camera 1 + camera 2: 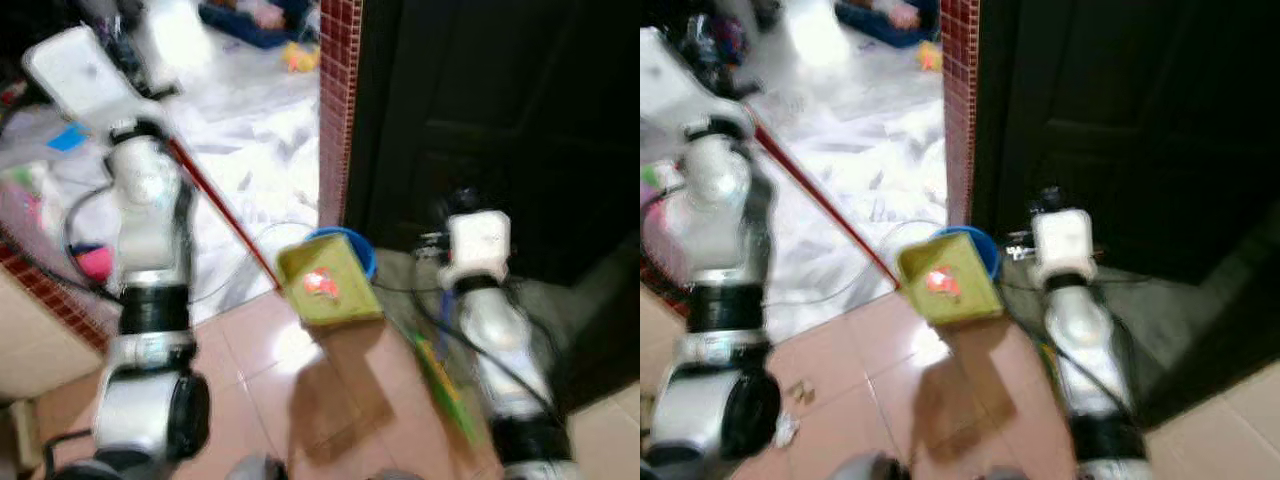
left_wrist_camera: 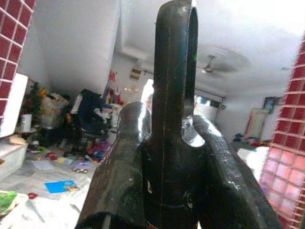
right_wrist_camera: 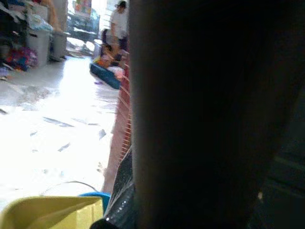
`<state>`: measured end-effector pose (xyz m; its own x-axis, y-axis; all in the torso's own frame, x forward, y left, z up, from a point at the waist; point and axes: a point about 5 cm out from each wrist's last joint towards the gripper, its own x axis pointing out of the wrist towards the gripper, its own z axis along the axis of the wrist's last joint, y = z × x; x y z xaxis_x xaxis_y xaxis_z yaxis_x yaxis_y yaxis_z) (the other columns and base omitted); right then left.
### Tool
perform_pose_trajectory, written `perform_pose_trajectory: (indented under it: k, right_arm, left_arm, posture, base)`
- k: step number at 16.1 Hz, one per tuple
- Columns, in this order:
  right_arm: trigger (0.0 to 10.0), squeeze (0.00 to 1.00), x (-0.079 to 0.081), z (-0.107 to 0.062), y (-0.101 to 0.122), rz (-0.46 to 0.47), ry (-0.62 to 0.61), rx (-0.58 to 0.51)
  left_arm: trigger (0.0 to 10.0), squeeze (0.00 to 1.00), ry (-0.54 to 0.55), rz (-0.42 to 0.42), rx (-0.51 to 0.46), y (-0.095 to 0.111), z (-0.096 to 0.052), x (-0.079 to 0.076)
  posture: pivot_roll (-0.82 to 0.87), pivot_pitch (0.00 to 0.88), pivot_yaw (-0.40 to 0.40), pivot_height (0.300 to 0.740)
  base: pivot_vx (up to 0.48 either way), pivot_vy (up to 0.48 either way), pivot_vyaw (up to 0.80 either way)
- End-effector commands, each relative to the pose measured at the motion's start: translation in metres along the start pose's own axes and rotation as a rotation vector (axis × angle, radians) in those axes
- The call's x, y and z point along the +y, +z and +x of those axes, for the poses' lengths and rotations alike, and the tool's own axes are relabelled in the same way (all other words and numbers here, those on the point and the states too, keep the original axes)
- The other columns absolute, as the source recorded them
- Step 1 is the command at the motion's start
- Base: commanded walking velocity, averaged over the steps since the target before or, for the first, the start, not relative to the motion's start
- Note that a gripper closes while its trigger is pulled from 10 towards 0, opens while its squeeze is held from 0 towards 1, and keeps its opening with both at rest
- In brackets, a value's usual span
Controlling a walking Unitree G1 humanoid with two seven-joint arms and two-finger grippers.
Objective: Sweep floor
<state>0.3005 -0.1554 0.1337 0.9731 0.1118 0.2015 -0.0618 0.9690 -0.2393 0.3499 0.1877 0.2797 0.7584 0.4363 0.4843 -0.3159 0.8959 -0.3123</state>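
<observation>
A yellow-green dustpan [image 1: 325, 280] is held tilted above the tiled floor beside the brick pillar, with something orange-red inside it. Its long red handle [image 1: 225, 215] slants up toward my raised left arm. In the left wrist view my left gripper [image 2: 169, 138] is shut on the handle's black looped end [image 2: 174, 57]. My right arm reaches forward toward the dark doorway, with its gripper [image 1: 458, 208] lost in the shade. A green broom-like thing [image 1: 445, 385] lies along the floor beside that arm. The right wrist view is mostly blocked by a dark close shape, with the dustpan [image 3: 47, 212] at its lower edge.
A blue bucket [image 1: 352, 245] stands just behind the dustpan. A red brick pillar [image 1: 338, 110] divides the white-floored room from a dark door [image 1: 500, 120]. Small scraps [image 1: 800, 392] lie on the tiles near my left side. Toys and clutter [image 2: 86, 152] fill the far room, where a person [image 3: 118, 21] stands.
</observation>
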Motion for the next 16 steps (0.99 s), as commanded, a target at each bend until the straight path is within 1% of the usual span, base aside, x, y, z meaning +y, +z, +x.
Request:
perform_pose_trajectory:
  k: [1,8,10,11,14,16]
  right_arm:
    - [10.0,0.00,-0.0051,0.0039,0.0097,0.004,-0.016,-0.049]
    - [10.0,0.00,-0.0039,0.0033,0.0092,0.005,-0.014,-0.046]
    - [10.0,0.00,-0.0042,0.0031,0.0089,0.004,-0.015,-0.045]
    - [10.0,0.00,-0.0048,0.0034,0.0089,0.002,-0.015,-0.045]
    - [10.0,0.00,-0.0050,0.0031,0.0090,0.000,-0.015,-0.045]
    - [10.0,0.00,-0.0049,0.0034,0.0097,-0.001,-0.016,-0.047]
  left_arm:
    - [10.0,0.00,-0.019,-0.020,-0.089,0.0183,0.0033,-0.0085]
    - [10.0,0.00,-0.015,-0.002,-0.091,0.0163,0.0024,-0.0090]
    - [10.0,0.00,-0.028,0.002,-0.107,0.0175,0.0019,-0.0101]
    - [10.0,0.00,-0.033,0.024,-0.123,0.0193,0.0014,-0.0113]
    - [10.0,0.00,-0.037,0.051,-0.152,0.0220,0.0007,-0.0126]
    - [10.0,0.00,-0.028,0.098,-0.187,0.0236,-0.0009,-0.0146]
  posture:
    - [-0.09,0.000,0.065,0.740]
    - [-0.09,0.000,0.065,0.740]
    - [-0.09,0.000,0.065,0.740]
    - [-0.09,0.000,0.064,0.740]
    - [-0.09,0.000,0.064,0.740]
    - [-0.10,0.000,0.062,0.740]
  base:
    - [0.480,0.000,0.00]
    - [0.480,0.000,0.00]
    - [0.480,0.000,0.00]
    - [0.000,0.000,0.00]
    - [0.000,0.000,0.00]
    - [0.000,0.000,0.00]
